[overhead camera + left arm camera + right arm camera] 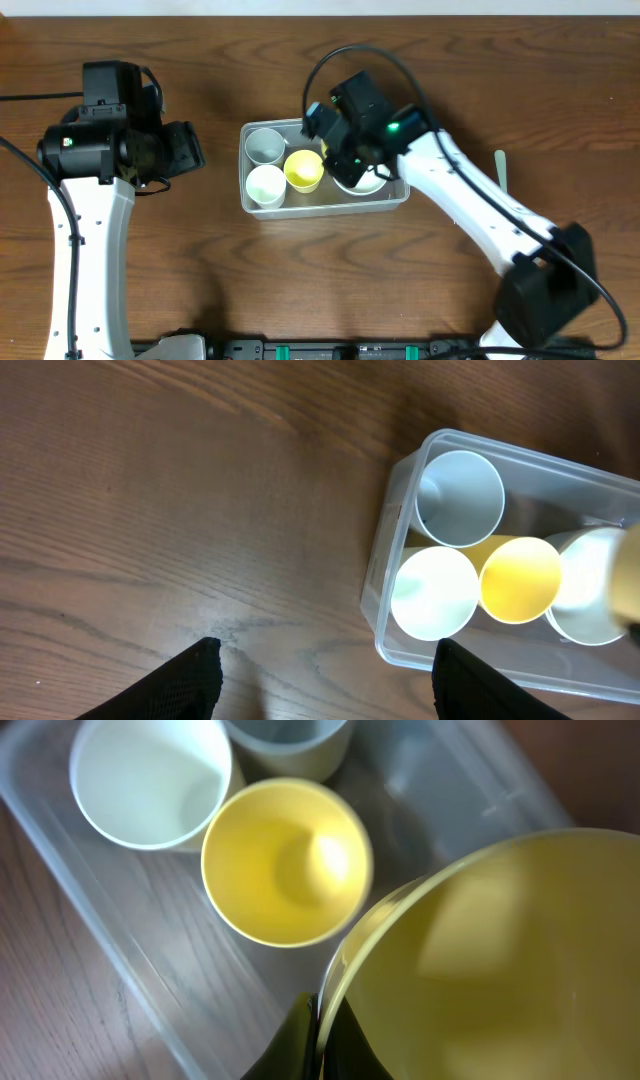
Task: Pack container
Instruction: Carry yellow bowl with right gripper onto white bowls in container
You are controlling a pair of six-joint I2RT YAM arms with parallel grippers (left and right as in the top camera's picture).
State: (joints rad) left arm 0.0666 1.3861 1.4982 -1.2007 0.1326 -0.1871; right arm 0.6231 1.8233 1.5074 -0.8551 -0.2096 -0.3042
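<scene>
The right hand (345,160) sits over the right half of the container (325,207), near the middle of the overhead view. Its fingers are pressed together on the rim of a yellow cup (364,183). In the right wrist view two dark fingers show at the bottom centre, tight against the edge of the yellow cup (490,950), which fills the lower right of that frame. Whether the cup rests on the container floor or hangs just above it cannot be told.

The container is a clear tub lying lengthwise on the wooden bench (200,270), just right of centre in the overhead view. Three cups stand upright in its left half:
- A grey-blue cup (265,145) is in the upper left corner.
- A white cup (266,186) is just below it.
- A yellow cup (304,170) stands beside both, next to the held cup.

The left hand (185,150) is at the left of the overhead view, well apart from the container, with its fingers spread and nothing between them. In the left wrist view its two black fingertips (190,680) show along the bottom edge above bare bench, and the container is at the right.

A slim pale object (500,170) lies on the bench toward the right edge of the overhead view.
</scene>
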